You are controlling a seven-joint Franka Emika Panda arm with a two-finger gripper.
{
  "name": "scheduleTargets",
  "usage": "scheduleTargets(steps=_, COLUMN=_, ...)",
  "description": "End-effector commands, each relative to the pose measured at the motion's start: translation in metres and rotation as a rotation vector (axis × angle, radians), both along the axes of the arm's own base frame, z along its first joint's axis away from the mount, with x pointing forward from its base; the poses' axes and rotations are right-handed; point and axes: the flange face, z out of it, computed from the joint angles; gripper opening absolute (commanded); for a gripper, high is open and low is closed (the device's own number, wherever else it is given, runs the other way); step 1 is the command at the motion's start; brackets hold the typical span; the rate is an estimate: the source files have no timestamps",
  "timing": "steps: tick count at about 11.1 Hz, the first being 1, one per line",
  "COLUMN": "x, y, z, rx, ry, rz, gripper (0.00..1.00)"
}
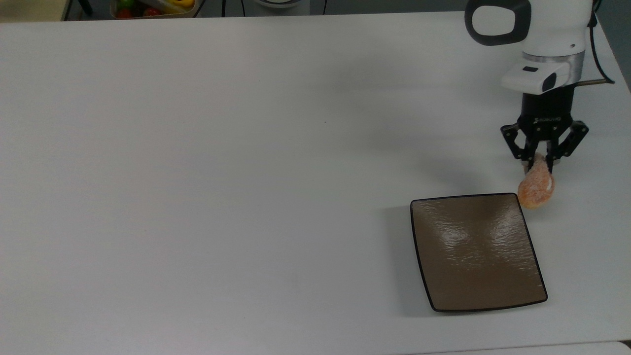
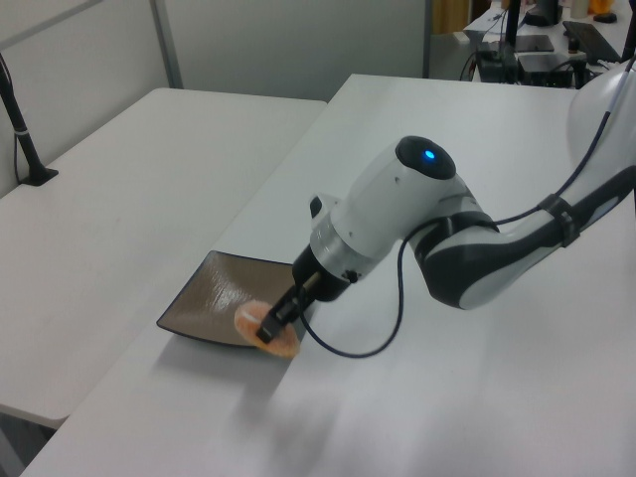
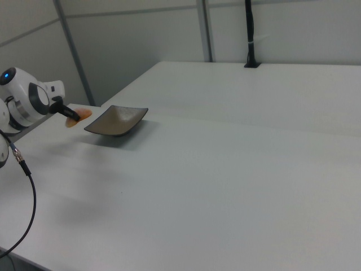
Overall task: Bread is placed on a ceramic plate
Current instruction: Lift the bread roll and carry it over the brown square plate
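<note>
My gripper point(image 1: 540, 165) is shut on one end of the bread point(image 1: 536, 188), a small orange-golden bun that hangs lifted above the table. In the top view the bread hovers just beyond the far right corner of the square glossy brown ceramic plate point(image 1: 475, 251). From the left view the bread point(image 2: 263, 329) overlaps the plate's near edge point(image 2: 214, 333) under the gripper point(image 2: 270, 326). Seen in the right view, the bread point(image 3: 78, 116) is held by the gripper point(image 3: 70, 116) just left of the plate point(image 3: 115, 122), which holds nothing.
The white table point(image 1: 222, 172) stretches wide to the top view's left. A container of colourful items point(image 1: 153, 7) sits beyond the far edge. A black cable point(image 2: 368, 333) loops from the arm. A second table point(image 2: 129, 189) lies at the left view's left.
</note>
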Motion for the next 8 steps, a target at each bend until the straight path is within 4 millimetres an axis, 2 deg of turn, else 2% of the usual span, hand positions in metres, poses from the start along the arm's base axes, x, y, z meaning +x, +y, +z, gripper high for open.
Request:
scheduleTargets(steps=1, x=0.024, y=-0.03, z=0.015, rx=0.007, ry=-0.076, rz=-0.055, gripper=0.3)
scheduleTargets(steps=4, x=0.043, y=-0.053, z=0.02, rx=0.026, ry=-0.118, rz=-0.075, gripper=0.3)
scheduleTargets(steps=7, x=0.056, y=-0.071, z=0.01, rx=0.028, ry=-0.124, rz=-0.092, gripper=0.33)
scheduleTargets(steps=8, x=0.057, y=-0.071, z=0.006, rx=0.025, ry=-0.122, rz=-0.092, gripper=0.39)
